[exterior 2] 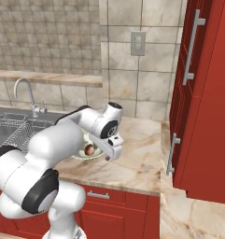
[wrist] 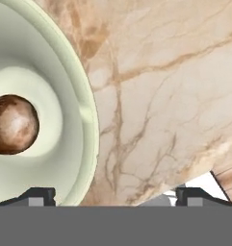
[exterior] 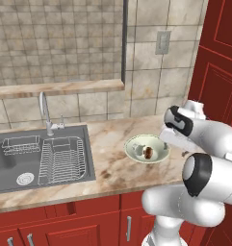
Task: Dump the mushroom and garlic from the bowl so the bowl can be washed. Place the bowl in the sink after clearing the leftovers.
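- Hand view looks straight down on the right part of the bowl (wrist: 45, 120), with the mushroom (wrist: 12, 125) resting in its well and bare marble counter (wrist: 161, 96) beside it.
- From the left base view the bowl (exterior: 145, 149) sits on the counter to the right of the sink (exterior: 40, 158), well apart from it; the mushroom (exterior: 148, 152) lies inside, and a pale lump beside it is probably the garlic (exterior: 138, 150), though it is too small to be sure.
- The step in hand looks like taking hold of the bowl by its rim.
- To do it well, one fingertip should go inside the rim and the other outside, low enough to bite on the wall and clear of the mushroom.
- The grip should be firm, since the glossy wall may slip when the bowl is tipped.
- The gripper (wrist: 115, 194) is spread wide and holds nothing.
- One dark tip hangs over the bowl's inner slope, the other over the counter, so the rim lies between them; contact cannot be told.
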